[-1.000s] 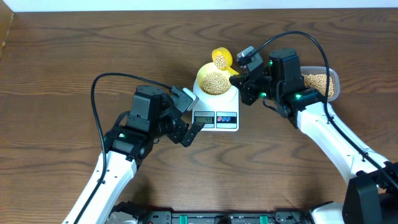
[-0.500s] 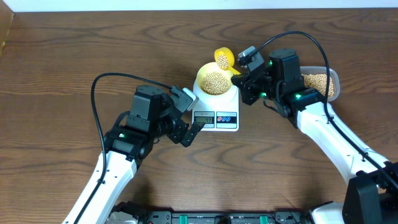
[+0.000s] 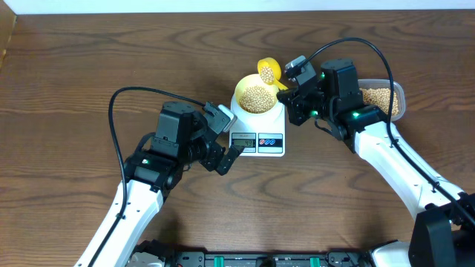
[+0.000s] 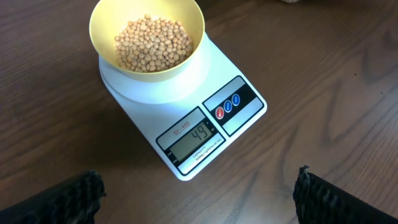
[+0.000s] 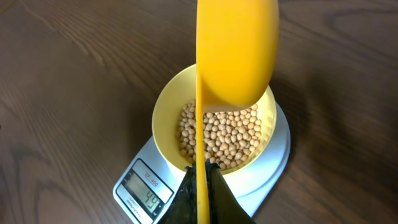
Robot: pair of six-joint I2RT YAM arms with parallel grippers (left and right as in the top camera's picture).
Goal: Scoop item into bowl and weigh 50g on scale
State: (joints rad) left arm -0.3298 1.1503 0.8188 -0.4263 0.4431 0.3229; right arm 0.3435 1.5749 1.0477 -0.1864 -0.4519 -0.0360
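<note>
Right end effector [image 3: 286,89], seen from overhead, is clenched on the handle of a yellow scoop [image 3: 267,70]. The scoop hangs over the far rim of the bowl [image 3: 239,87] with a few beans in it. That bowl sits on the scale [image 3: 260,141] and is partly filled with beans [image 3: 257,96]. A clear tub [image 3: 393,90] of more beans lies on the counter [image 3: 74,74] behind the right arm, which covers part of it. The left end effector [image 3: 226,139] is released, just beside the scale's front left corner.

From the left wrist, the left end effector [image 4: 198,183] shows only as two dark fingertips [image 4: 81,196] in the bottom corners, spread wide with bare counter between them. Ahead stands the scale [image 4: 249,93], turned at an angle. Its display [image 4: 193,140] reads 49 (red and blue buttons [image 4: 228,107] beside it). The bowl [image 4: 99,31] fills the platform.

From the right wrist, the scoop's [image 5: 236,50] underside fills the upper middle and hides the far part of the bowl [image 5: 165,118]. Its handle runs straight down into the pinched right end effector [image 5: 202,190]. Beans [image 5: 224,134] show below the scoop, and the scale's [image 5: 277,149] display is at lower left.
</note>
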